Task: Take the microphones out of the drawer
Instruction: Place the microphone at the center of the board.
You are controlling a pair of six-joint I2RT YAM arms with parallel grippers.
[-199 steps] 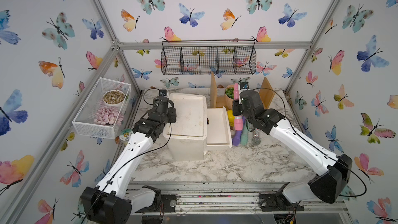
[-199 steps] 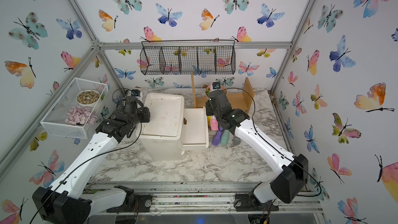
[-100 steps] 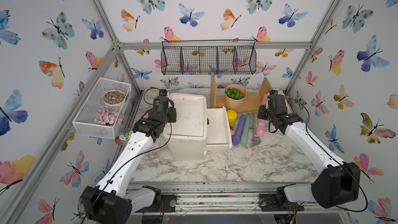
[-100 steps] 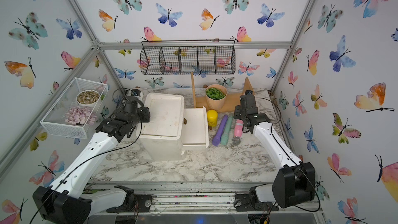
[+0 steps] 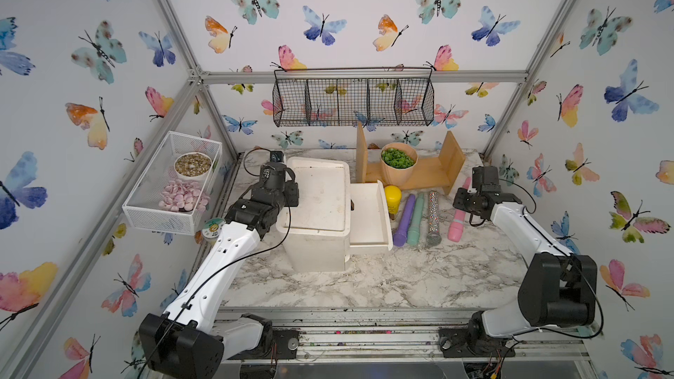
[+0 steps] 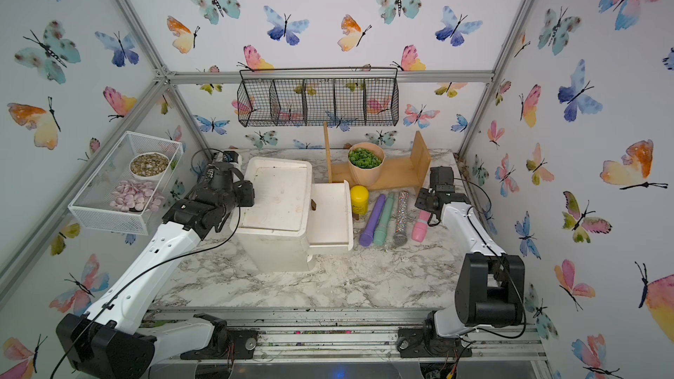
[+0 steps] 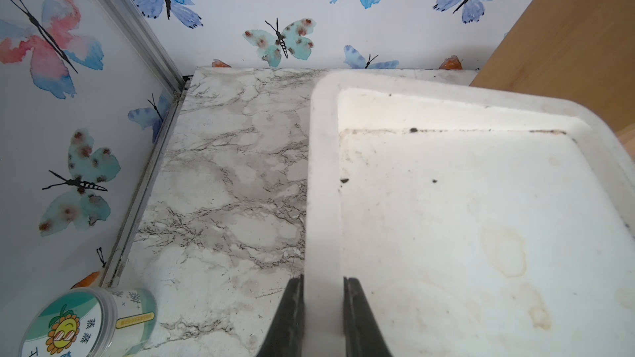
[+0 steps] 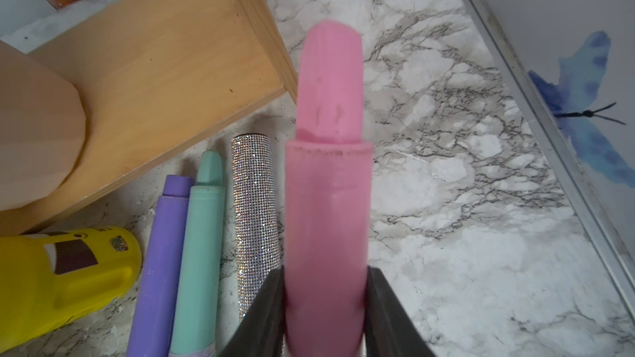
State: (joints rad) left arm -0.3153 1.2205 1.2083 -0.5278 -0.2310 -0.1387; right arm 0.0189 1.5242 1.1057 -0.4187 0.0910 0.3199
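Shifted rightward from white drawer, right gripper grips pink plastic microphone; left gripper pinches white cabinet rim.

Drawer unit on table, left of centre. Drawer pulled out on its right side. Bottle just right of drawer. Three microphones side by side right of bottle. Fourth microphone further right, apart. Shelf behind them, pot on it. Wire basket on back wall above.
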